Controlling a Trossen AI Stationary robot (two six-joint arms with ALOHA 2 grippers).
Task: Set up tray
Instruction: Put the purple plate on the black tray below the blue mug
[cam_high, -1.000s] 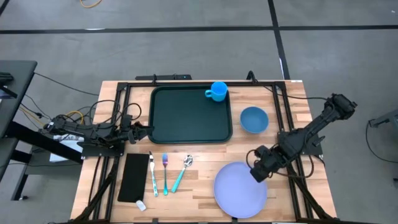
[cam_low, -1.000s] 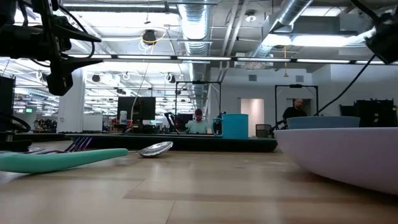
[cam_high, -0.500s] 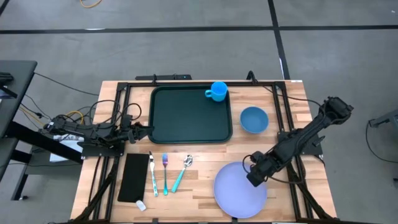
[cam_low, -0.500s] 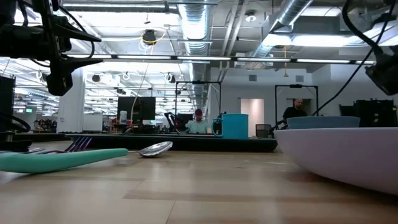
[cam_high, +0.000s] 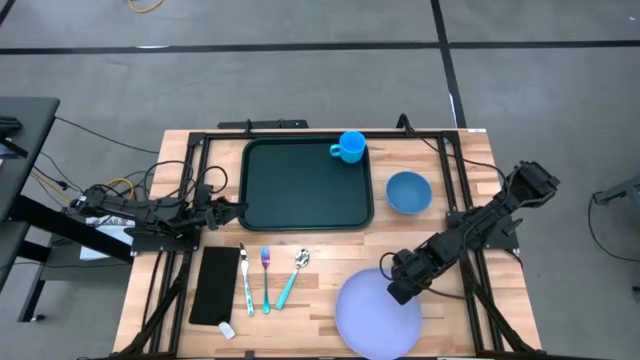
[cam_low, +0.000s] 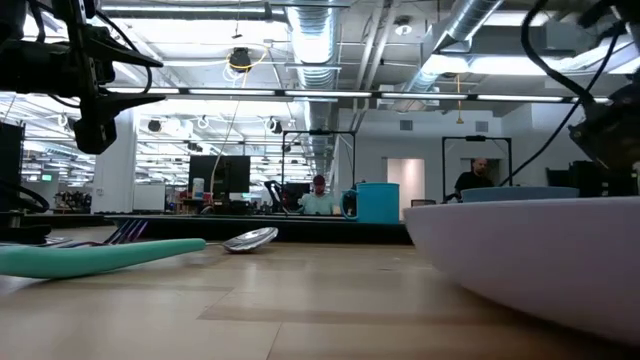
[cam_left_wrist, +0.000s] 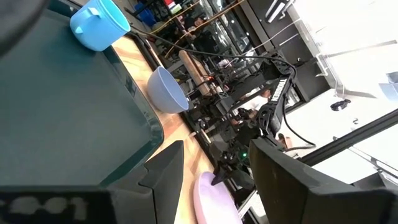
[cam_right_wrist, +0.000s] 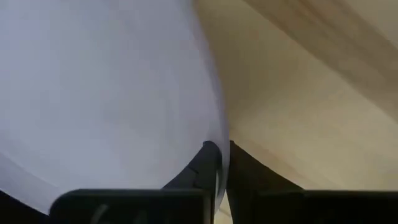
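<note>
The dark green tray (cam_high: 300, 185) lies flat at the table's far middle, with a blue cup (cam_high: 350, 147) standing in its far right corner. My left gripper (cam_high: 228, 211) is open, level beside the tray's left rim (cam_left_wrist: 146, 118); I cannot tell whether it touches the rim. A lavender plate (cam_high: 375, 315) rests near the table's front edge. It fills the right of the low view as a pale plate (cam_low: 520, 260). My right gripper (cam_high: 396, 284) is shut on its far right rim. My right gripper pinches the plate's rim (cam_right_wrist: 219, 140) between its two fingers, one finger (cam_right_wrist: 205, 163) over the plate's upper face and the other (cam_right_wrist: 242, 171) outside it. The fingers come slanting down from the table's right and far side. The plate's underside lies on the table.
A blue bowl (cam_high: 408, 192) sits right of the tray. A black napkin (cam_high: 216, 285) lies at the front left, with a knife, a fork (cam_high: 266, 280) and a teal-handled spoon (cam_high: 291, 279) beside it. Black frame rails run along both table sides.
My right gripper has moved down toward the table's left and near edges onto the plate's rim and has shut on it. The plate has slid a little toward the table's left and near edges.
</note>
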